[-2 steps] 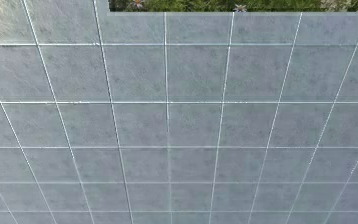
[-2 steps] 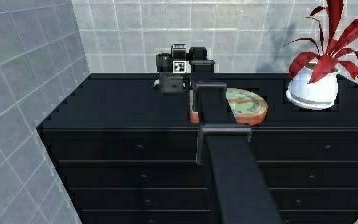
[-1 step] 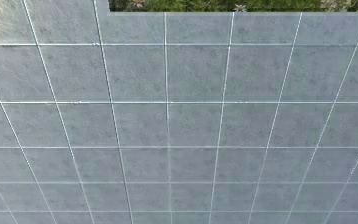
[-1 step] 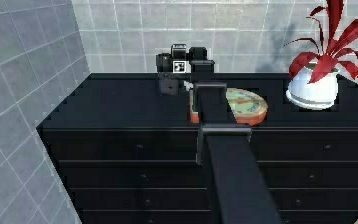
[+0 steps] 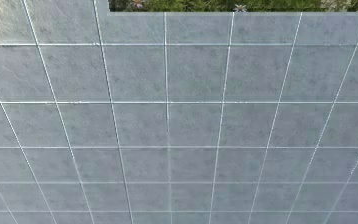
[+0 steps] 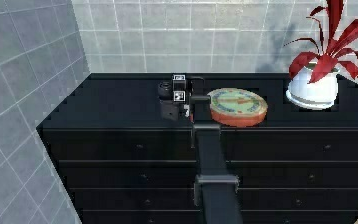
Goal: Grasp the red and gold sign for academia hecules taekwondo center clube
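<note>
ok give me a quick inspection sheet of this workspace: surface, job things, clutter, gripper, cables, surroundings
surface: black dresser with drawer fronts, flat dark top
job's things: round red-rimmed sign with a gold-green face, lying flat on the dresser top, to the right of the gripper in the arm side view
clutter: white pot with a red-leaved plant, at the right end of the dresser top
grippers: gripper at the far end of the arm, seen against the dresser top; cannot tell whether it holds anything
cables: nothing seen
surroundings: grey tiled wall behind the dresser; grey tiles ahead, green strip at the top

Grey tiled surface (image 5: 177, 130), pale grout grid, strip of greenery (image 5: 237, 5) along the top edge
</note>
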